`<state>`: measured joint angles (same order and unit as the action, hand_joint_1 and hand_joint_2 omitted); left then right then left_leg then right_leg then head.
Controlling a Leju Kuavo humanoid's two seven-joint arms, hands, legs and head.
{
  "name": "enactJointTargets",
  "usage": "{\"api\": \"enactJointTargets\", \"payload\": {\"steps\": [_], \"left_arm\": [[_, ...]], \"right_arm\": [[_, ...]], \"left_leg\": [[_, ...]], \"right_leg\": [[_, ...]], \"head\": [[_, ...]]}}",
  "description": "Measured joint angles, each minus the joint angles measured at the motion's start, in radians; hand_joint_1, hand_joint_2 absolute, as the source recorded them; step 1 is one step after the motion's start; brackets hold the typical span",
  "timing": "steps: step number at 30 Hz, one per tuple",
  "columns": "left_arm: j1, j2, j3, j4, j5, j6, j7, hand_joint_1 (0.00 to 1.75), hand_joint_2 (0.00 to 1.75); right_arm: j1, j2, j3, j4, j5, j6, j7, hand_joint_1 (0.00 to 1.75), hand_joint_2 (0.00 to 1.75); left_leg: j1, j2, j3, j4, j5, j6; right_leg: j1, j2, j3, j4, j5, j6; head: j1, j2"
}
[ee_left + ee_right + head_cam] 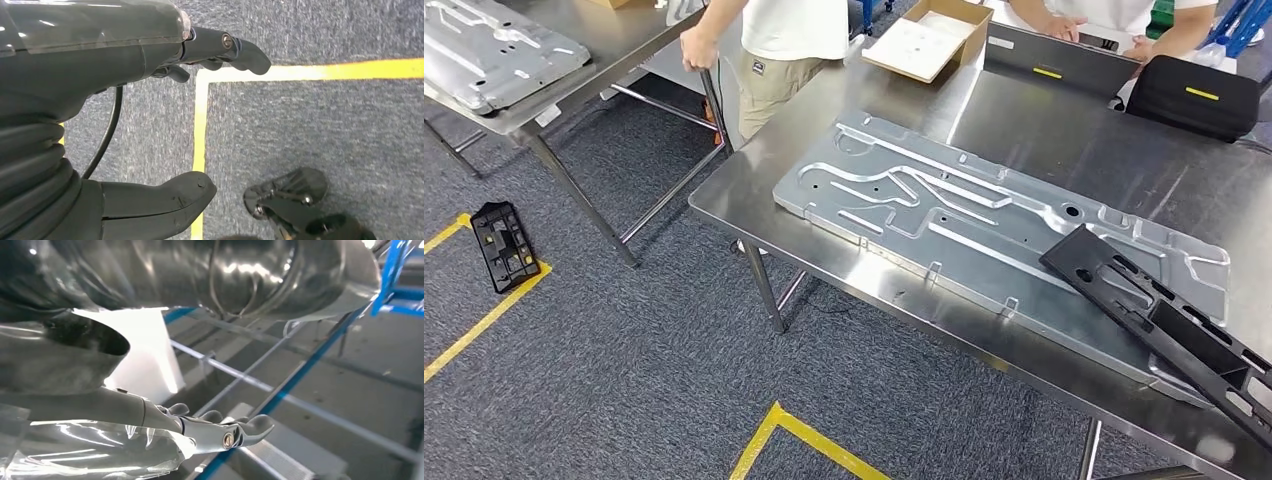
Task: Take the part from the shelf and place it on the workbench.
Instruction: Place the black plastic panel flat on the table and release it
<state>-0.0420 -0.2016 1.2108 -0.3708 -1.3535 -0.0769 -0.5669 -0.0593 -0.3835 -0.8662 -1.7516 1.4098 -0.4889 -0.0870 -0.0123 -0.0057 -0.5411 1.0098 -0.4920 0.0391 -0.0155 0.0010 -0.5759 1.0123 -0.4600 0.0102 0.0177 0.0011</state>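
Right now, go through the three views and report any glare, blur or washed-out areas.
Head view: sharp, with soft ceiling-light glare on the steel workbench and the metal panel. Left wrist view: the left hand up close looks soft, while the carpet and yellow tape are crisp. Right wrist view: a blown-out white patch, smeared reflections, right hand fairly sharp.

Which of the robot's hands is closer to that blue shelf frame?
Right. The right hand is close beside the blue shelf frame; the left hand hangs over carpet with yellow tape.
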Motion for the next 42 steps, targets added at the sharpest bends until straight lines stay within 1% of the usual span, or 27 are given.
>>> {"api": "enactJointTargets", "payload": {"steps": [2, 4, 5, 6, 7, 8, 10, 12, 15, 16, 17, 19, 20, 21, 22, 23, 24, 26, 27, 30, 32, 35, 36, 37, 38, 40, 42], "left_arm": [[0.0, 0.0, 0.0, 0.0, -0.004, 0.0, -0.001, 0.0, 1.75], [0.002, -0.001, 0.0, 0.0, -0.006, 0.0, -0.001, 0.0, 1.75], [0.004, -0.002, 0.0, 0.0, -0.006, 0.0, -0.001, 0.0, 1.75], [0.006, -0.002, 0.0, 0.0, -0.006, 0.0, -0.001, 0.0, 1.75], [0.007, -0.002, 0.0, 0.0, -0.006, 0.0, -0.001, 0.0, 1.75], [0.008, -0.002, 0.0, 0.0, -0.006, 0.0, 0.0, 0.0, 1.75], [0.007, -0.002, 0.0, 0.0, -0.007, 0.0, 0.0, 0.0, 1.75], [0.005, -0.001, 0.0, 0.0, -0.008, 0.0, -0.001, 0.0, 1.75], [0.006, -0.003, 0.0, 0.0, -0.008, 0.0, -0.001, 0.0, 0.44], [0.006, -0.004, 0.0, 0.0, -0.008, 0.0, -0.001, 0.0, 0.0], [0.006, -0.005, 0.0, 0.0, -0.008, 0.0, 0.0, 0.0, 0.0], [0.005, -0.007, 0.0, 0.0, -0.008, 0.001, 0.003, 0.0, 0.0], [0.005, -0.007, 0.001, 0.0, -0.008, 0.002, 0.005, 0.0, 0.0], [0.005, -0.007, 0.001, 0.0, -0.007, 0.003, 0.005, 0.0, 0.0], [0.005, -0.007, 0.002, 0.001, -0.004, 0.002, 0.009, 0.0, 0.0], [0.004, -0.006, 0.005, 0.004, 0.002, -0.001, 0.02, 0.0, 0.0], [0.002, -0.005, 0.01, 0.009, 0.01, -0.005, 0.038, 0.0, 0.0], [-0.002, -0.002, 0.025, 0.021, 0.027, -0.018, 0.084, 0.0, 0.0], [-0.003, 0.0, 0.033, 0.026, 0.032, -0.023, 0.103, 0.0, 0.0], [-0.005, 0.004, 0.052, 0.033, 0.042, -0.038, 0.134, 0.0, 0.0], [-0.005, 0.008, 0.062, 0.035, 0.046, -0.045, 0.142, 0.0, 0.0], [-0.006, 0.009, 0.068, 0.035, 0.044, -0.046, 0.149, 0.0, 0.0], [-0.007, 0.009, 0.068, 0.035, 0.042, -0.044, 0.149, 0.0, 0.0], [-0.008, 0.009, 0.068, 0.035, 0.04, -0.04, 0.148, 0.0, 0.0], [-0.01, 0.009, 0.068, 0.035, 0.038, -0.036, 0.146, 0.0, 0.0], [-0.014, 0.01, 0.069, 0.035, 0.035, -0.03, 0.143, 0.0, 0.0], [-0.018, 0.01, 0.069, 0.035, 0.034, -0.026, 0.14, 0.0, 0.0]], "right_arm": [[-0.008, 0.009, -0.014, -0.012, -0.005, 0.002, -0.004, 0.0, 0.0], [-0.011, 0.02, -0.026, -0.018, 0.0, -0.001, -0.012, 0.0, 0.0], [-0.011, 0.026, -0.031, -0.019, 0.003, -0.002, -0.015, 0.0, 0.0], [-0.011, 0.032, -0.035, -0.019, 0.005, -0.002, -0.017, 0.0, 0.0], [-0.012, 0.038, -0.039, -0.019, 0.007, -0.002, -0.019, 0.0, 0.0], [-0.012, 0.043, -0.041, -0.018, 0.009, -0.002, -0.019, 0.0, 0.0], [-0.014, 0.051, -0.043, -0.018, 0.013, -0.003, -0.02, 0.0, 0.0], [-0.019, 0.056, -0.045, -0.018, 0.016, -0.003, -0.021, 0.0, 0.0], [-0.024, 0.058, -0.046, -0.018, 0.018, -0.001, -0.019, 0.0, 0.0], [-0.025, 0.058, -0.048, -0.018, 0.017, 0.001, -0.019, 0.0, 0.0], [-0.028, 0.057, -0.05, -0.018, 0.015, 0.004, -0.018, 0.0, 0.0], [-0.031, 0.057, -0.057, -0.018, 0.001, 0.015, -0.016, 0.0, 0.0], [-0.032, 0.057, -0.06, -0.018, -0.012, 0.02, -0.016, 0.0, 0.0], [-0.03, 0.057, -0.064, -0.02, -0.033, 0.023, -0.018, 0.0, 0.0], [-0.029, 0.057, -0.07, -0.024, -0.06, 0.027, -0.024, 0.0, 0.0], [-0.03, 0.057, -0.076, -0.032, -0.092, 0.032, -0.035, 0.0, 0.0], [-0.033, 0.057, -0.082, -0.041, -0.122, 0.037, -0.048, 0.0, 0.0], [-0.05, 0.057, -0.09, -0.056, -0.158, 0.046, -0.075, 0.0, 0.0], [-0.059, 0.057, -0.091, -0.061, -0.162, 0.047, -0.083, 0.0, 0.0], [-0.077, 0.057, -0.091, -0.069, -0.167, 0.051, -0.091, 0.0, 0.0], [-0.086, 0.057, -0.091, -0.074, -0.18, 0.055, -0.091, 0.0, 0.0], [-0.089, 0.06, -0.094, -0.078, -0.197, 0.069, -0.095, 0.0, 0.0], [-0.089, 0.064, -0.095, -0.081, -0.201, 0.077, -0.096, 0.0, 0.0], [-0.089, 0.068, -0.097, -0.084, -0.204, 0.088, -0.096, 0.0, 0.0], [-0.087, 0.073, -0.1, -0.088, -0.206, 0.097, -0.098, 0.0, 0.0], [-0.083, 0.081, -0.107, -0.097, -0.207, 0.109, -0.106, 0.0, 0.0], [-0.079, 0.086, -0.112, -0.103, -0.206, 0.121, -0.115, 0.0, 0.0]], "left_leg": [[0.002, 0.0, -0.028, 0.065, -0.043, -0.012], [0.008, 0.0, -0.09, 0.196, -0.107, -0.02], [0.011, 0.001, -0.117, 0.252, -0.125, -0.023], [0.013, 0.001, -0.13, 0.277, -0.124, -0.025], [0.014, 0.001, -0.124, 0.26, -0.103, -0.025], [0.015, 0.001, -0.1, 0.21, -0.068, -0.023], [0.013, 0.001, -0.036, 0.071, -0.007, -0.013], [0.009, 0.001, -0.006, 0.003, 0.009, -0.005], [0.008, 0.001, -0.002, -0.009, 0.015, 0.009], [0.01, 0.002, 0.0, -0.016, 0.02, 0.015], [0.013, 0.003, 0.003, -0.022, 0.024, 0.021], [0.014, 0.004, 0.002, -0.025, 0.027, 0.026], [0.013, 0.005, 0.001, -0.024, 0.027, 0.026], [0.013, 0.004, 0.001, -0.023, 0.026, 0.026], [0.013, 0.004, 0.001, -0.021, 0.025, 0.026], [0.014, 0.004, 0.002, -0.017, 0.024, 0.024], [0.014, 0.003, 0.002, -0.013, 0.022, 0.021], [0.012, 0.002, -0.003, 0.0, 0.016, 0.011], [0.011, 0.002, -0.007, 0.005, 0.014, 0.005], [0.011, 0.001, -0.016, 0.013, 0.013, -0.009], [0.013, 0.001, -0.033, 0.056, -0.029, -0.018], [0.016, 0.002, -0.093, 0.228, -0.143, -0.026], [0.017, 0.002, -0.102, 0.268, -0.161, -0.026], [0.017, 0.002, -0.094, 0.273, -0.16, -0.025], [0.017, 0.002, -0.067, 0.241, -0.142, -0.022], [0.014, 0.002, 0.023, 0.1, -0.097, -0.009], [0.008, 0.005, 0.083, -0.004, -0.076, 0.0]], "right_leg": [[-0.006, -0.003, 0.003, -0.007, 0.002, -0.012], [-0.005, -0.005, 0.002, -0.007, 0.002, -0.018], [-0.004, -0.006, 0.002, -0.006, 0.002, -0.019], [-0.004, -0.006, 0.002, -0.005, 0.001, -0.019], [-0.004, -0.005, 0.002, -0.004, 0.001, -0.019], [-0.004, -0.005, 0.003, -0.003, 0.0, -0.018], [-0.002, -0.003, 0.003, 0.002, -0.003, -0.013], [0.0, -0.003, 0.001, 0.005, -0.004, -0.003], [-0.002, -0.002, 0.0, 0.006, -0.004, 0.015], [-0.003, -0.002, -0.006, 0.021, -0.016, 0.02], [-0.004, -0.002, -0.02, 0.054, -0.039, 0.024], [-0.008, -0.002, -0.075, 0.17, -0.103, 0.03], [-0.009, -0.002, -0.102, 0.227, -0.124, 0.034], [-0.011, -0.002, -0.119, 0.261, -0.13, 0.037], [-0.013, -0.002, -0.118, 0.258, -0.115, 0.039], [-0.015, -0.002, -0.099, 0.218, -0.085, 0.041], [-0.017, -0.002, -0.068, 0.154, -0.049, 0.042], [-0.016, 0.0, -0.019, 0.047, -0.006, 0.039], [-0.013, 0.002, -0.012, 0.026, 0.0, 0.034], [-0.011, 0.002, -0.021, 0.023, 0.005, 0.015], [-0.015, -0.002, -0.027, 0.019, 0.014, -0.001], [-0.011, -0.007, -0.048, 0.019, 0.029, -0.015], [-0.009, -0.007, -0.058, 0.019, 0.035, -0.017], [-0.007, -0.007, -0.067, 0.02, 0.04, -0.016], [-0.005, -0.007, -0.075, 0.021, 0.046, -0.015], [-0.003, -0.007, -0.087, 0.023, 0.059, -0.01], [-0.001, -0.008, -0.09, 0.023, 0.07, 0.0]], "head": [[0.0, 0.0], [0.0, 0.0], [0.0, 0.0], [0.0, 0.0], [0.0, 0.0], [0.0, 0.0], [0.0, 0.0], [0.0, 0.0], [0.0, 0.0], [0.0, 0.0], [0.0, 0.0], [0.0, 0.0], [0.0, 0.0], [0.0, 0.0], [0.0, 0.0], [0.0, 0.0], [0.0, 0.0], [0.0, 0.0], [0.0, 0.0], [0.0, 0.0], [0.0, 0.0], [0.0, 0.0], [0.0, 0.0], [0.0, 0.0], [0.0, 0.0], [0.0, 0.0], [0.0, 0.0]]}}
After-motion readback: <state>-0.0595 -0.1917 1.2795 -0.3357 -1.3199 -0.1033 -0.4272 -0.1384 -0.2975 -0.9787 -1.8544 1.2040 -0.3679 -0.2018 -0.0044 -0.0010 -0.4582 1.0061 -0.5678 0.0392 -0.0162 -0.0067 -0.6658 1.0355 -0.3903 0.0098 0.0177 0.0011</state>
